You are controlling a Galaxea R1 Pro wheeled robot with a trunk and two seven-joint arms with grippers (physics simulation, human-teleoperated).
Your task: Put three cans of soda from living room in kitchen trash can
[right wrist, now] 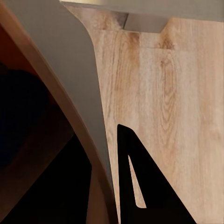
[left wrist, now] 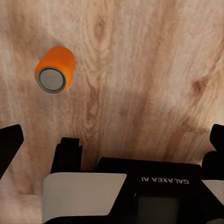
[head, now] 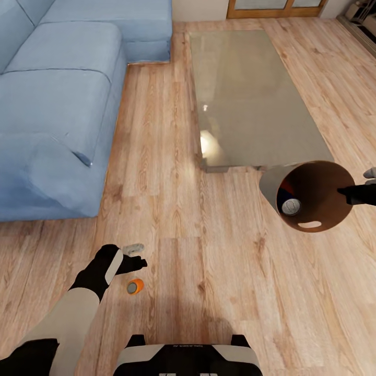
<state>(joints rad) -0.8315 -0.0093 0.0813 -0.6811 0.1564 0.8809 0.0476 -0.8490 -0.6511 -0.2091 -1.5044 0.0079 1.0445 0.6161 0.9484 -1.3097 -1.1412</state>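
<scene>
Small orange soda can with silver top (head: 135,286) on the light wood floor (head: 209,271), silver end facing up. Left pincer (head: 137,257) just beside it, spread open, empty. Tapered grey bin, brown inside (head: 313,196), tipped mouth-up toward the camera, gripped at its rim by the right pincer (head: 349,192); a dark blue can (head: 290,204) inside, silver top showing, an orange one behind it.

right arm (head: 360,194) — cut by frame edge | cans in tash can (head: 313,196) — partly hidden by rim
</scene>
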